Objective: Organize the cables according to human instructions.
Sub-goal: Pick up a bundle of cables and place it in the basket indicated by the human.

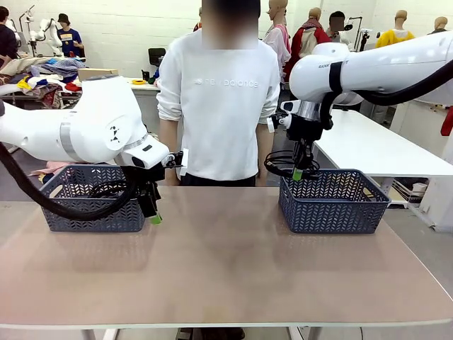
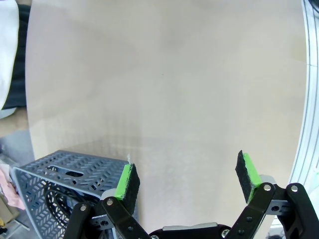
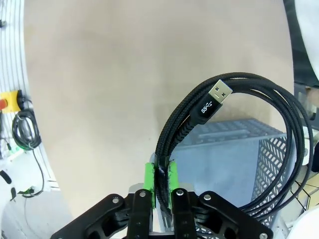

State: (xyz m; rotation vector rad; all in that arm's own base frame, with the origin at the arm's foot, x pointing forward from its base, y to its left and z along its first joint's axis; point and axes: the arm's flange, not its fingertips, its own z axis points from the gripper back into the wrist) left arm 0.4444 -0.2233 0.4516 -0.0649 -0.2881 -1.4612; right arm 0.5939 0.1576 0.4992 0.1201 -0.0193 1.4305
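Note:
My right gripper point(image 1: 297, 173) hangs over the near-left corner of the right grey basket point(image 1: 354, 212), shut on a coiled black cable point(image 1: 278, 164). From the right wrist, the green pads point(image 3: 148, 180) pinch the cable's strands point(image 3: 172, 132), and a silver USB plug point(image 3: 219, 92) juts from the loop above the basket point(image 3: 224, 144). In front of the left grey basket point(image 1: 71, 216), my left gripper point(image 1: 155, 214) stands open and empty well above the table; its view shows the spread pads point(image 2: 127, 181) over bare tabletop. Another black cable point(image 1: 106, 190) lies inside the left basket point(image 2: 65, 167).
A person in a white sweatshirt point(image 1: 219, 106) stands at the table's far edge between the two baskets. The brown tabletop point(image 1: 226, 262) lies bare in the middle and front. A white table point(image 1: 382, 149) stands behind on the right.

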